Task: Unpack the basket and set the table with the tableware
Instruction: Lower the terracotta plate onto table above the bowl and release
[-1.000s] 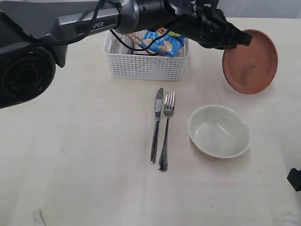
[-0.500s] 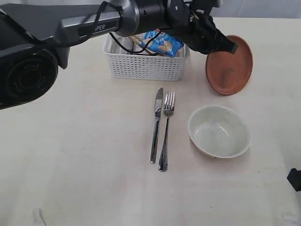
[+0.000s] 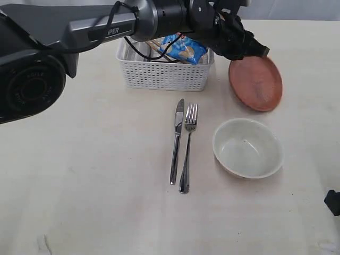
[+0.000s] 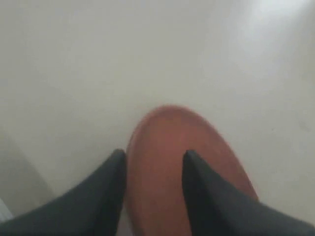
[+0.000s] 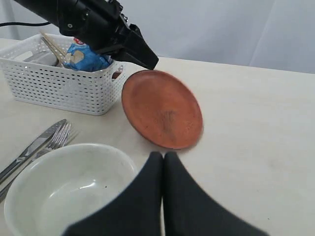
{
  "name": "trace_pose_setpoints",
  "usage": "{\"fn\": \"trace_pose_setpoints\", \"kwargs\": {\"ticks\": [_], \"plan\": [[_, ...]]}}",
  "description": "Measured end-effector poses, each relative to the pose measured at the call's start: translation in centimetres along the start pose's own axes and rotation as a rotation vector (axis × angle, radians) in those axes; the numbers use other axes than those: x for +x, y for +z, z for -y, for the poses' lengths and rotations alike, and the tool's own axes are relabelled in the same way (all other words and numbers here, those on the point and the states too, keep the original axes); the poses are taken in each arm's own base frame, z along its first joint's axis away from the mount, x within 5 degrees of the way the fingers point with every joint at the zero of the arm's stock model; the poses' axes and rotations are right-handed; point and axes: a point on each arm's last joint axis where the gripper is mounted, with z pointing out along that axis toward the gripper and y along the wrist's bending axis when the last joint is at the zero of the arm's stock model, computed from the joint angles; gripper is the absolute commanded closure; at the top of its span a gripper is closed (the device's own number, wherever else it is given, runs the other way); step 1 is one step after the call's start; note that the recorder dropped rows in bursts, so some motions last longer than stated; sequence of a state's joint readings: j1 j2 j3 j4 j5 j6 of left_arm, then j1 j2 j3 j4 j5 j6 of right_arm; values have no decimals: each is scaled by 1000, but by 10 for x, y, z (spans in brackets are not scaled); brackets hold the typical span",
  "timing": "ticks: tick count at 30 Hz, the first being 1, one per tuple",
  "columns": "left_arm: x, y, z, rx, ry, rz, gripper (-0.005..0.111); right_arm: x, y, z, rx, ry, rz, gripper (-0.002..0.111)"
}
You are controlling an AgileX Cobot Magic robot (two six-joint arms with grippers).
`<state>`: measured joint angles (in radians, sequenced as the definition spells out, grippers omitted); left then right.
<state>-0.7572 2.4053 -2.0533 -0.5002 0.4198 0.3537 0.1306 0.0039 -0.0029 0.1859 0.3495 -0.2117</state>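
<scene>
The brown round plate (image 3: pixel 256 82) lies right of the white basket (image 3: pixel 164 74), its rim toward the basket still raised high off the table (image 3: pixel 79 175). My left gripper (image 3: pixel 260 51) hovers at that raised rim; in its wrist view the left gripper (image 4: pixel 153 156) is open, with the plate (image 4: pixel 162 142) showing between the spread fingers. A steel knife (image 3: pixel 176 141) and fork (image 3: pixel 187 146) lie side by side mid-table, the pale bowl (image 3: pixel 247 147) to their right. My right gripper (image 5: pixel 164 156) is shut and empty beside the bowl (image 5: pixel 64 191), short of the plate (image 5: pixel 165 110).
The basket (image 5: pixel 54 88) holds a blue chip bag (image 3: pixel 183 48) and wooden chopsticks (image 5: pixel 51 46). The left arm stretches across over the basket from the left. A dark part at the exterior view's right edge (image 3: pixel 333 202) sits low by the table's front corner.
The left gripper carried the plate left and down, still steeply tilted beside the basket, and its jaws have spread apart. The right gripper has not moved.
</scene>
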Motion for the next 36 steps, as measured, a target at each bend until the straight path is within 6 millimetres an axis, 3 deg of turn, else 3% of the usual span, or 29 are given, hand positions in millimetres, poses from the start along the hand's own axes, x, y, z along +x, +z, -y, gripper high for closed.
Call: {"fn": "trace_pose_setpoints", "kwargs": {"ticks": [9, 13, 17, 24, 29, 32, 36], "plan": [[-3, -3, 1, 1, 83, -11, 71, 0, 0, 0, 0, 0, 0, 109], [-9, -13, 4, 5, 134, -31, 83, 0, 0, 0, 0, 0, 0, 109], [-20, -34, 11, 20, 236, -82, 106, 0, 0, 0, 0, 0, 0, 109], [-25, -78, 17, 4, 478, -316, 107, 0, 0, 0, 0, 0, 0, 109], [-15, -84, 17, 21, 490, -429, 107, 0, 0, 0, 0, 0, 0, 109], [-16, -100, 19, 1, 463, -389, 107, 0, 0, 0, 0, 0, 0, 109], [-15, -154, 13, -102, 405, -151, 107, 0, 0, 0, 0, 0, 0, 109]]}}
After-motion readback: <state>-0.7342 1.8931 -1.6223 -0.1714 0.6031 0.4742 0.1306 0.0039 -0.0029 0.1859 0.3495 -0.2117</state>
